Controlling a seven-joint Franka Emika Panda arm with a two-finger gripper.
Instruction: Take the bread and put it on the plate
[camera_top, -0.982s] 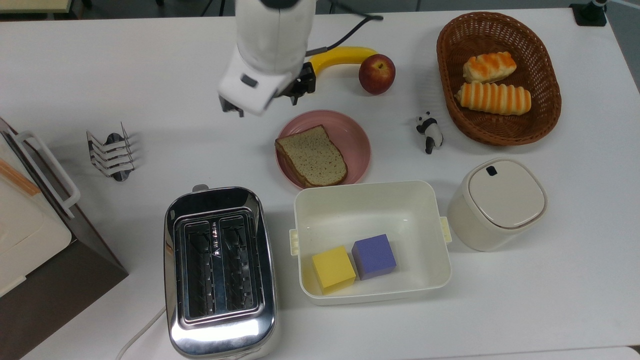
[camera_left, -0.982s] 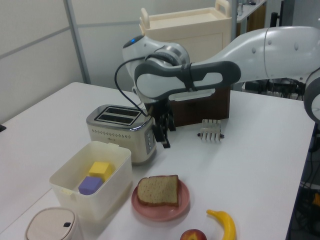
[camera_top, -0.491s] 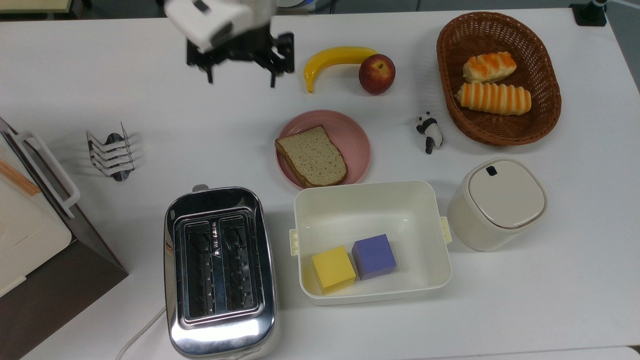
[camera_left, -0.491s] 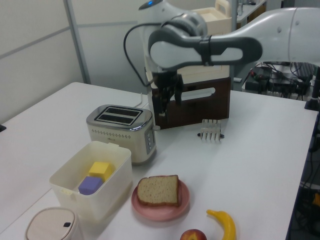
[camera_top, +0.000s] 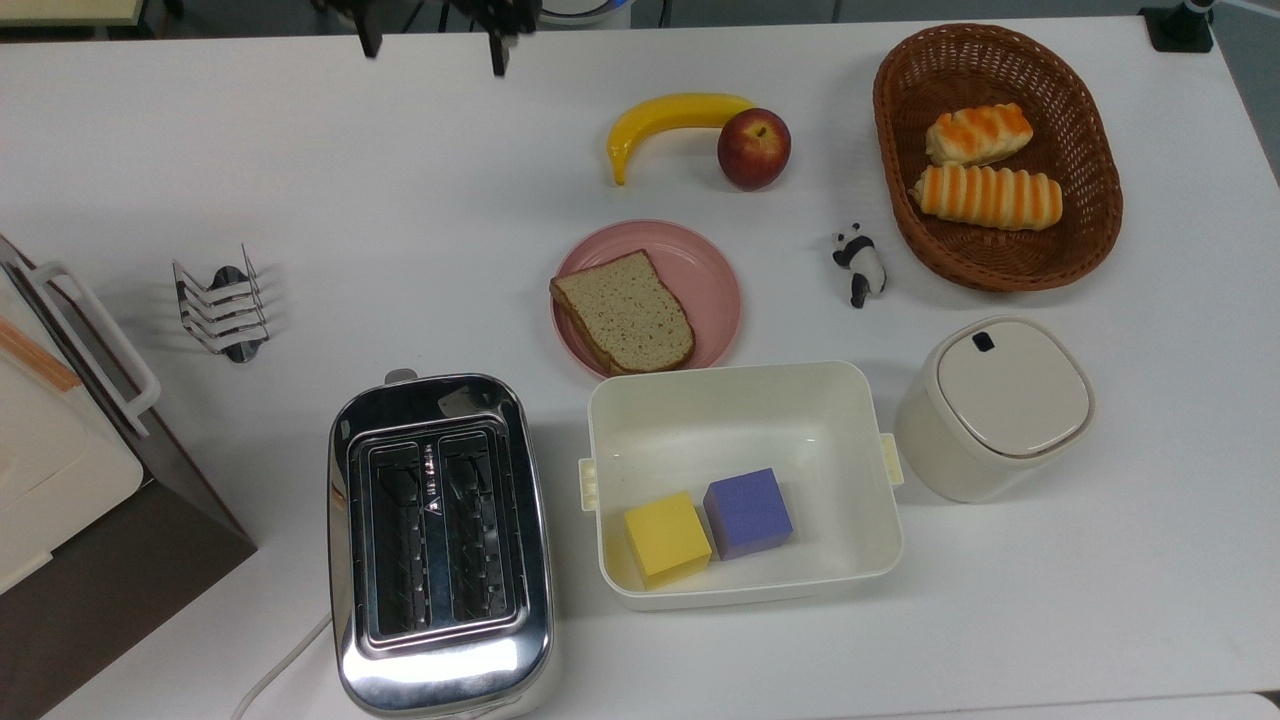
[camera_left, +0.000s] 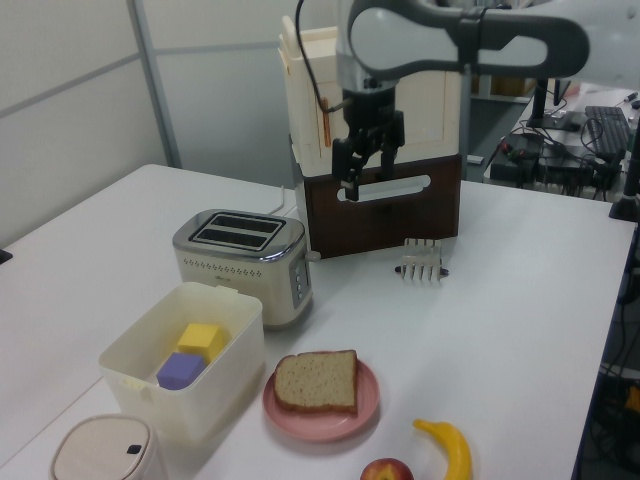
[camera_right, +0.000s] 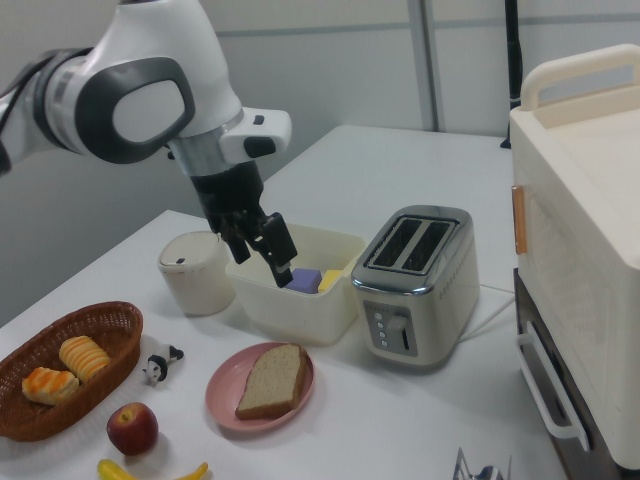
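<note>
1. The arm (camera_left: 470, 25) has lifted high and pulled back toward the far edge of the white table (camera_top: 300, 200). A second ago it hung low, just far-left of the plate in the top view.
2. The toaster (camera_top: 440, 540) sits at the near left in the top view, and the cream tub (camera_top: 745, 400) with its yellow and purple blocks is just right of it. Neither has moved between frames.
3. The wicker basket (camera_top: 1000, 260) with the striped rolls rests at the far right in the top view, where it was before.
4. The plate (camera_top: 700, 270) lies mid-table in the top view, just beyond the tub's far wall, in the same spot as earlier.
5. The bread (camera_top: 625, 312) lies flat on the plate's left half in the top view, one corner over the rim. It has not shifted, so I judge the task essentially done and the lift to be a retreat.
6. The gripper (camera_left: 368, 165) hangs raised and well clear of the bread. Its fingers are spread apart and hold nothing.
7. The banana (camera_top: 670, 115), once partly covered by the arm in the top view, now shows whole beside the apple (camera_top: 753, 148).
</note>
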